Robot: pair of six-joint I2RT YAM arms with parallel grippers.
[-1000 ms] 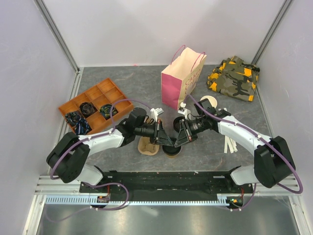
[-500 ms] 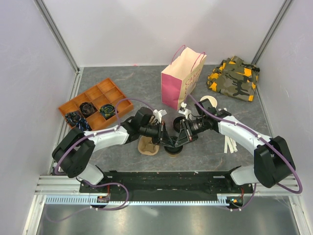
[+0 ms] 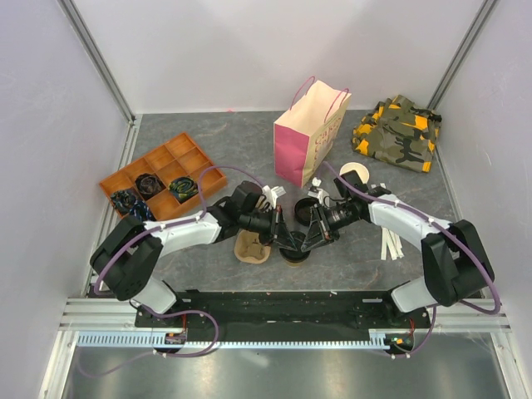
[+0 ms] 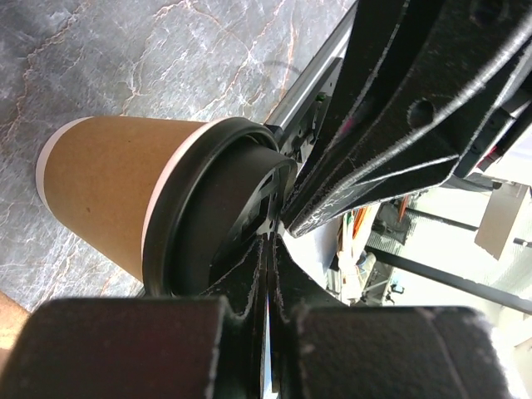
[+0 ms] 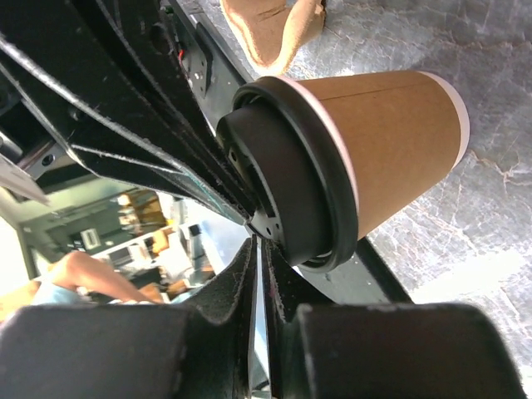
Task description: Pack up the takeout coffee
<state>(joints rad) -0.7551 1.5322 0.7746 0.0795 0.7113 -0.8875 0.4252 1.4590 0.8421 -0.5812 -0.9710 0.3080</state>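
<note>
Tan-brown paper under a round black lid, the takeout coffee [image 3: 293, 253] stands on the grey marbled bench [image 3: 208, 141] near its front edge, just right of a tan pulp cup [image 3: 252, 248] carrier. The left gripper [image 3: 286, 242] and right gripper [image 3: 304, 242] meet over it from either side, tips at the lid. The left jaws are pressed together. The right jaws are drawn to a thin slit with nothing between them. The pink paper bag [image 3: 306, 137] stands well behind.
</note>
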